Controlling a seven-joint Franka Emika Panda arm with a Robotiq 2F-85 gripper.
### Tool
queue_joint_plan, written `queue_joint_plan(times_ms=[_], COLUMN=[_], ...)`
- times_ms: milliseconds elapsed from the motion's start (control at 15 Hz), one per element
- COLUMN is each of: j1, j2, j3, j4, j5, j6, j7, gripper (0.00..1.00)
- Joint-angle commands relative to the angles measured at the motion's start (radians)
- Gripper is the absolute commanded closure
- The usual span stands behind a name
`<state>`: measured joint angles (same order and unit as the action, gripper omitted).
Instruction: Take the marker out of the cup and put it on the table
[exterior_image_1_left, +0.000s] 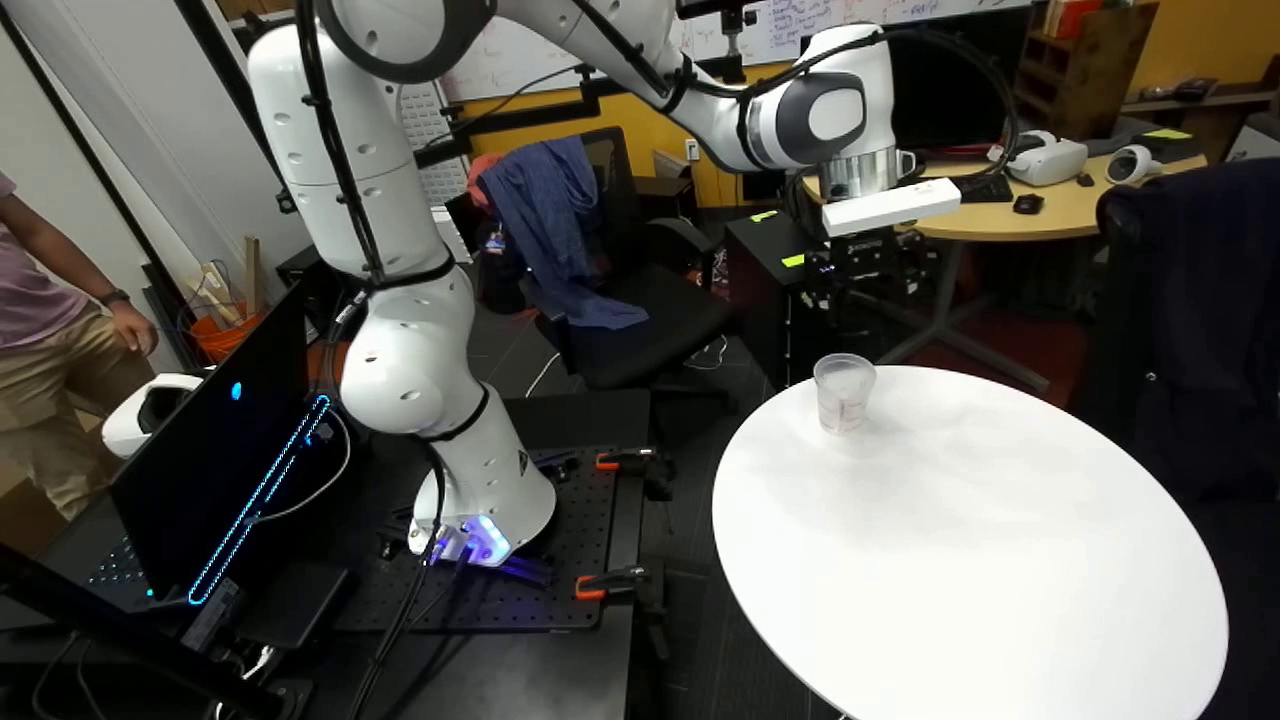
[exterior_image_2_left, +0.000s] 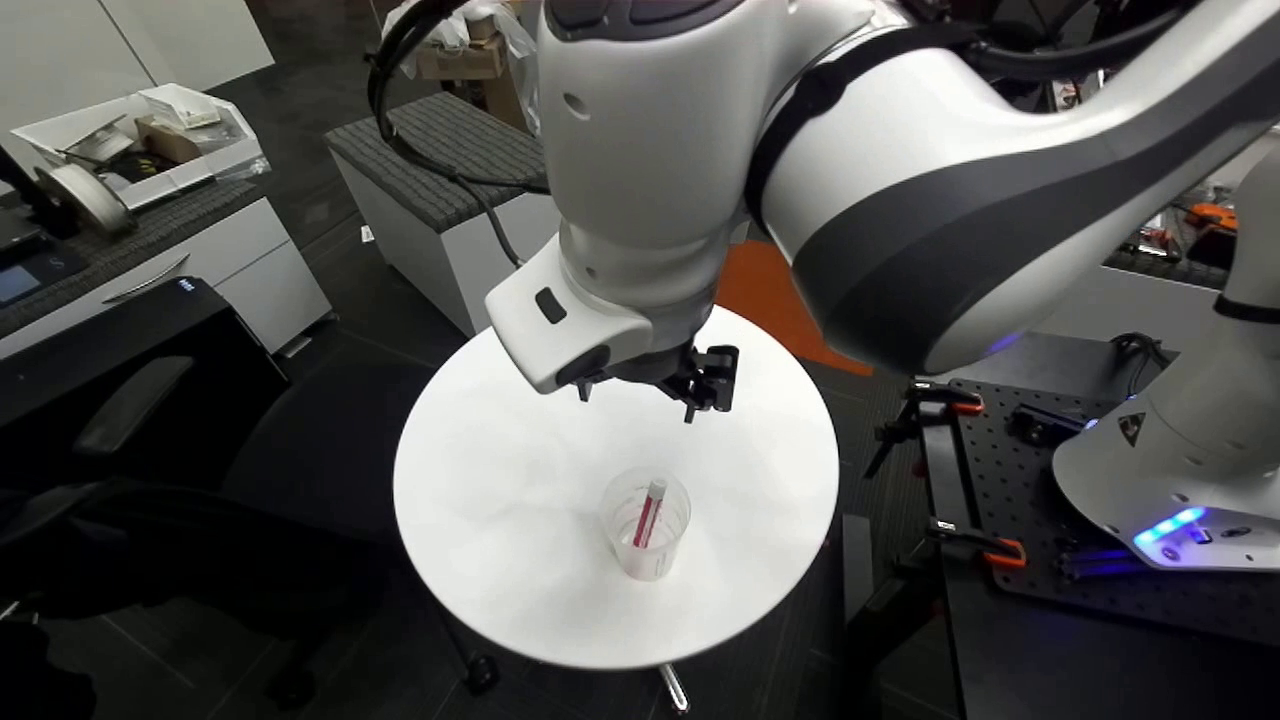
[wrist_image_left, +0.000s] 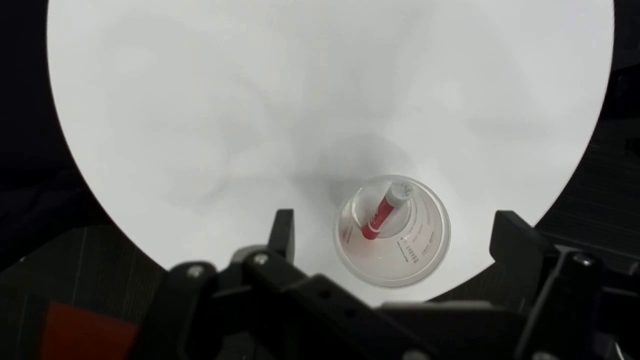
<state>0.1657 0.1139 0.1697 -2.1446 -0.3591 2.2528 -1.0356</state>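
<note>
The clear cup stands upright near the edge of the round white table; it also shows in an exterior view and the wrist view. The red marker with a whitish end leans inside the cup, that end up near the rim; it also shows in the wrist view. In an exterior view the marker cannot be made out through the cup wall. My gripper is open and empty above the cup, apart from it. In the wrist view the fingers lie on both sides of the cup.
The robot base stands on a black desk with orange-tipped clamps beside the table. A dark chair stands close to the table's far side. A tan desk with a headset is behind.
</note>
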Motion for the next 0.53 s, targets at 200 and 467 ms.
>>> queue_joint_plan(times_ms=[200,467], j1=[0.024,0.027], j2=[0.014,0.055], j3=[0.024,0.030], j4=[0.005,0.020], j5=[-0.001,0.005], j6=[-0.010,-0.005], j7=[0.061,0.078], gripper=[0.09,0.15])
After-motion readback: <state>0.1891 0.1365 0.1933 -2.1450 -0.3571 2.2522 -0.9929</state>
